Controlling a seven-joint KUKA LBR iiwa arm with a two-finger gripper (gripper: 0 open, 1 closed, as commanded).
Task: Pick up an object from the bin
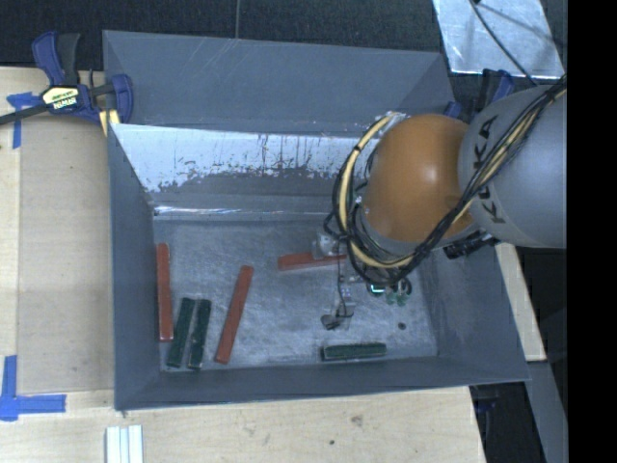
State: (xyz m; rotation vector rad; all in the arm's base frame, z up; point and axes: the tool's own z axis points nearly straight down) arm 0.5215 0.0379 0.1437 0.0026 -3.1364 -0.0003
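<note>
My gripper point(337, 314) hangs below the arm's orange cover, right of the bin's middle and low over the floor. Just in front of it a dark green stick point(353, 352) lies flat along the front wall, a small gap away from the gripper. Behind the gripper lies a red-brown stick point(301, 261), its right end hidden under the arm's fittings. Nothing shows in the gripper.
A red-brown stick point(234, 313) lies slanted left of centre. Another red-brown stick point(164, 292) runs along the left wall, with two dark green sticks point(189, 334) side by side at the front left. The arm and its cables cover the bin's right side.
</note>
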